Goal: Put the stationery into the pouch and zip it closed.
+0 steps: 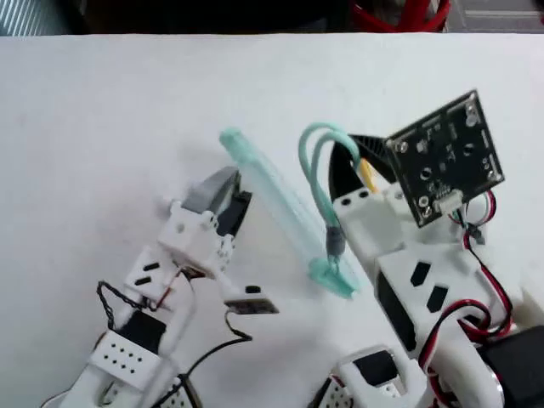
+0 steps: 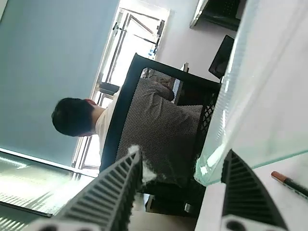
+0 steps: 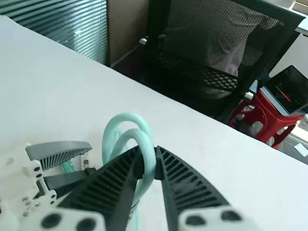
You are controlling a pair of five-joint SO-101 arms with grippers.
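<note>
Behind the white table point(image 1: 102, 93) I see a black mesh chair point(image 3: 211, 38) and, close beside it, a red plastic object point(image 3: 262, 120). Dark slatted blinds point(image 3: 53, 19) hang on 1 side. Bright daylight comes through a tall glazed door point(image 2: 132, 48), next to a plain grey-blue wall point(image 2: 43, 57).

My pouch point(image 1: 274, 197) is translucent mint green and stands on its edge, running from far left to near right. Its cord loop point(image 1: 316, 161) arches at the right, pinched in my right gripper point(image 3: 155, 153). A reddish-brown pencil point(image 2: 290, 184) lies flat nearby.
</note>
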